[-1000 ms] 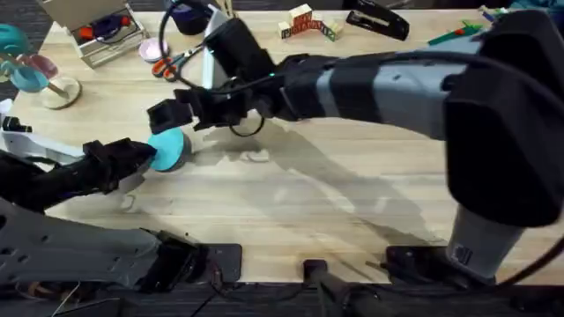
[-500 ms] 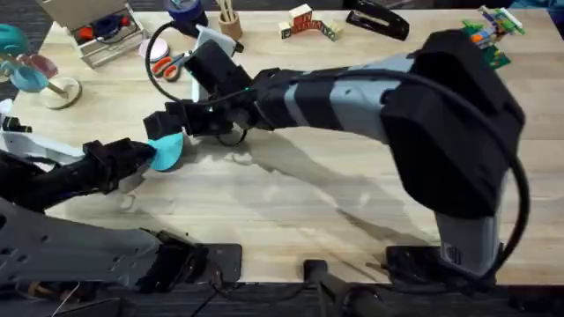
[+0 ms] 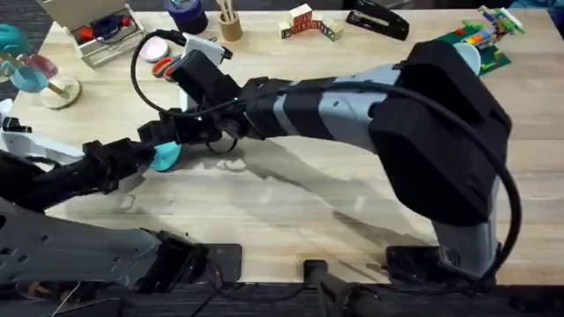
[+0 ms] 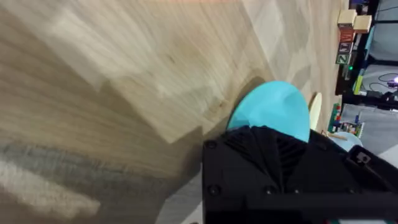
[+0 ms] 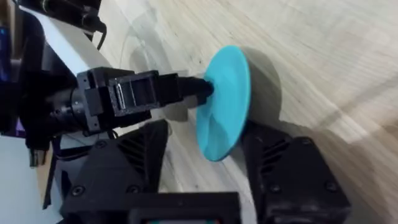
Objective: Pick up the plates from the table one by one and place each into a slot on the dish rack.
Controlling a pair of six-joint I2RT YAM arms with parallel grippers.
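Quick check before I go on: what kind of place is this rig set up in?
Probably a lab or workshop bench, not a kitchen: a butcher-block table strewn with toy blocks, scissors and a stapler, with two arms handling a teal plate.

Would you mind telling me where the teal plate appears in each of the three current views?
Overhead: teal plate at left, between both end effectors.
Left wrist: plate right of centre, partly hidden behind a black end effector.
Right wrist: plate on edge at centre, held by the left end effector.
Shared landmark: the wooden table.
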